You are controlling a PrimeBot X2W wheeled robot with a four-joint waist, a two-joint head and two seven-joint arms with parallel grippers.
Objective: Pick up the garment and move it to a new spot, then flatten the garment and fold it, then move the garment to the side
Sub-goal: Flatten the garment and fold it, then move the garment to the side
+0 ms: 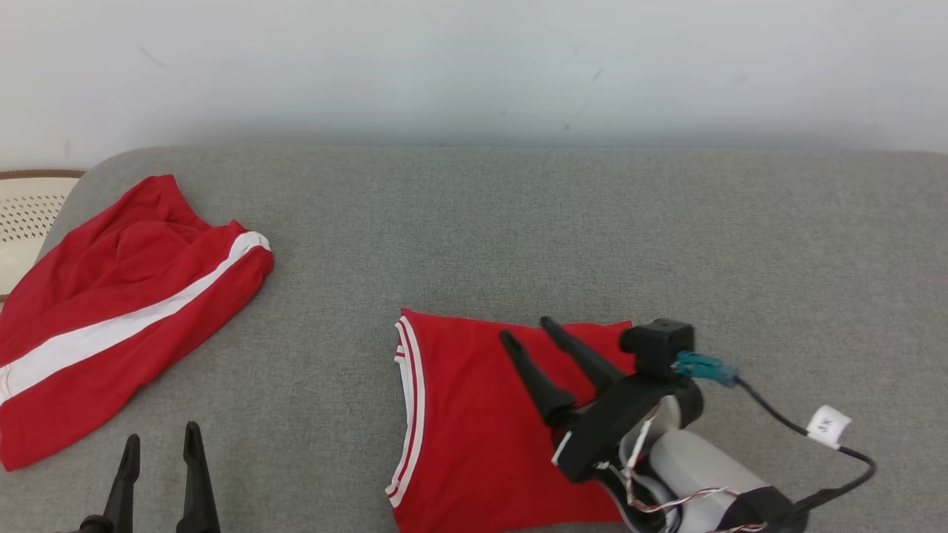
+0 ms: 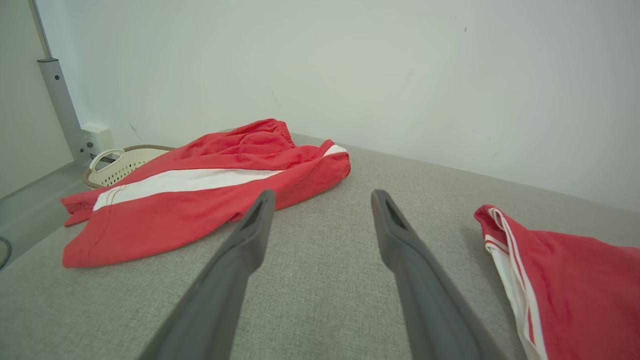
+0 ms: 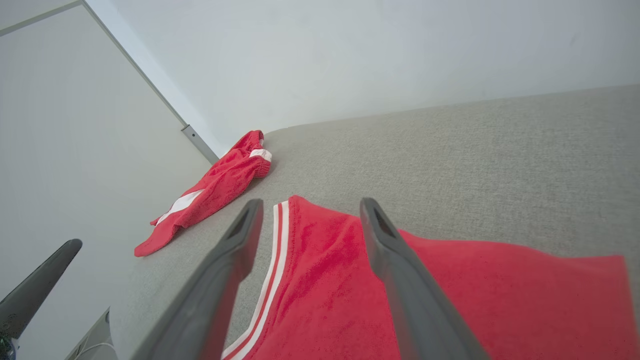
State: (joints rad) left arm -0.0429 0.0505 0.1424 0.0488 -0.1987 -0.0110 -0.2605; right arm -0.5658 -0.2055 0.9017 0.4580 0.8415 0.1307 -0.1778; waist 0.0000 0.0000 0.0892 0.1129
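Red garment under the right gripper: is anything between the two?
Nothing visible. The right gripper stands open directly over the red garment, with only bare cloth below it. The red shorts lie apart, far to the left.

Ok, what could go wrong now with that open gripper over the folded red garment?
The right gripper hangs open close over the folded red garment; pulling away, a fingertip might snag the fabric and undo the fold. Slid left for the final move, the garment could end up overlapping the red shorts lying there.
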